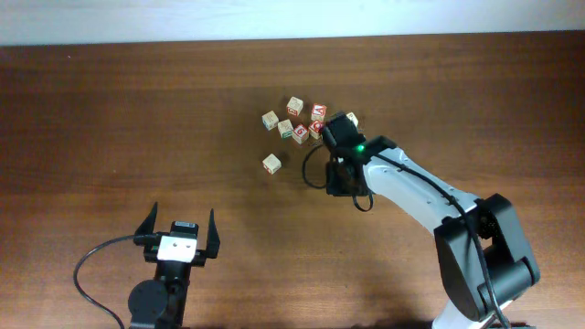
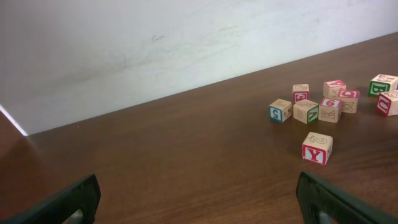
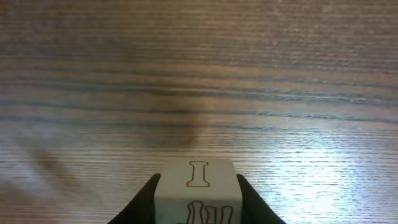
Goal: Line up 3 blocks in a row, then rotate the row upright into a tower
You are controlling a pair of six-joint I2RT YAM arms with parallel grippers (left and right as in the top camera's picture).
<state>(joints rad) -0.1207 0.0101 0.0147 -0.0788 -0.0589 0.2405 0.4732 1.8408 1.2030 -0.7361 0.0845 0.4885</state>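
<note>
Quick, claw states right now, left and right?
Left claw: open, empty.
Right claw: closed on a block.

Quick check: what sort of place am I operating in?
Probably a lab or workshop test bench: a wooden table against a plain white wall, with small alphabet blocks scattered on it.

Blocks (image 1: 300, 136) on table (image 1: 137, 110), right of centre
</note>
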